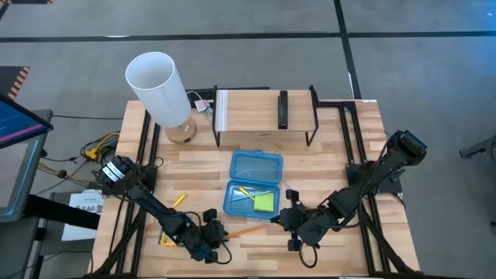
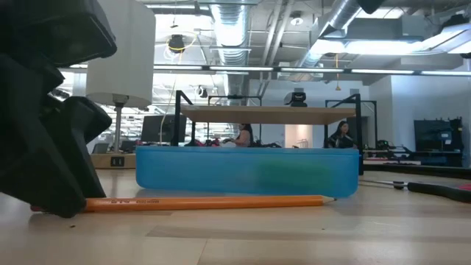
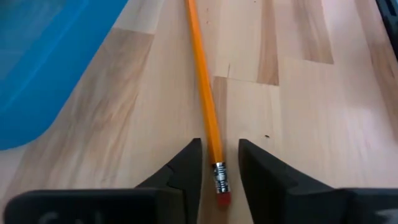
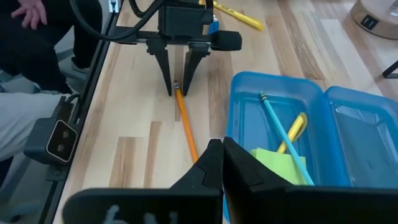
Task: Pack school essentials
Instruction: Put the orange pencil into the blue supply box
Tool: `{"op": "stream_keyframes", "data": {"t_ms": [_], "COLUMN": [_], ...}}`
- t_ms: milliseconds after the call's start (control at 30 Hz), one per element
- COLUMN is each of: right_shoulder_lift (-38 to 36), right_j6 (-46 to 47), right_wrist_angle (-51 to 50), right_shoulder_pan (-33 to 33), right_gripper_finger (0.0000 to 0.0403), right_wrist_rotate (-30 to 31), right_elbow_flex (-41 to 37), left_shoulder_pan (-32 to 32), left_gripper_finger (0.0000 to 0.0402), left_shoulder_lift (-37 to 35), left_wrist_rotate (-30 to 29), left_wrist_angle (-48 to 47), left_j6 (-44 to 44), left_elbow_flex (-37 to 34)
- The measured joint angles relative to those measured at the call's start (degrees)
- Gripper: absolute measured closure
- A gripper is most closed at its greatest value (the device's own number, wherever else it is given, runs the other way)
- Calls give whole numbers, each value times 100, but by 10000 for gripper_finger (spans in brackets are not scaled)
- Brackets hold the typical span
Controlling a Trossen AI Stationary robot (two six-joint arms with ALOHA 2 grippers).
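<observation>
An orange pencil (image 1: 246,231) lies flat on the table in front of the open blue case (image 1: 252,182). It also shows in the low view (image 2: 206,201). The case holds a green sticky-note pad (image 1: 266,202), a teal pen (image 4: 283,127) and a yellow highlighter (image 4: 297,127). My left gripper (image 3: 219,168) is open and points down. Its fingers stand on either side of the pencil's eraser end (image 3: 221,186), with a thin gap on each side. My right gripper (image 4: 222,160) is shut and empty, by the case's near right corner.
A white lamp (image 1: 159,85) stands at the far left. A low wooden shelf (image 1: 263,112) with a black object on it stands behind the case. A thick yellow marker (image 1: 179,200) lies left of the case. A person (image 4: 31,62) stands beyond the table's edge.
</observation>
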Motion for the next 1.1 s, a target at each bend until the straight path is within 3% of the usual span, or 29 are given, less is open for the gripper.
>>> {"op": "stream_keyframes", "data": {"t_ms": [333, 733, 933, 1100], "right_shoulder_lift": [4, -213, -547, -843], "right_j6": [-2, -50, -50, -68], "right_wrist_angle": [-2, -95, -169, -167], "right_shoulder_pan": [-2, 53, 266, 542], "right_gripper_finger": [386, 387, 387, 387], "right_wrist_rotate": [-2, 6, 221, 577], "right_elbow_flex": [0, 2, 2, 2], "left_shoulder_pan": [0, -4, 156, 440], "left_gripper_finger": [392, 401, 401, 401], "left_shoulder_lift": [0, -536, -859, -1089], "left_wrist_rotate": [154, -55, -323, -384], "left_wrist_angle": [4, -546, -1494, -1441], "left_j6": [20, 680, 906, 1548], "left_elbow_flex": [-9, 18, 403, 530]}}
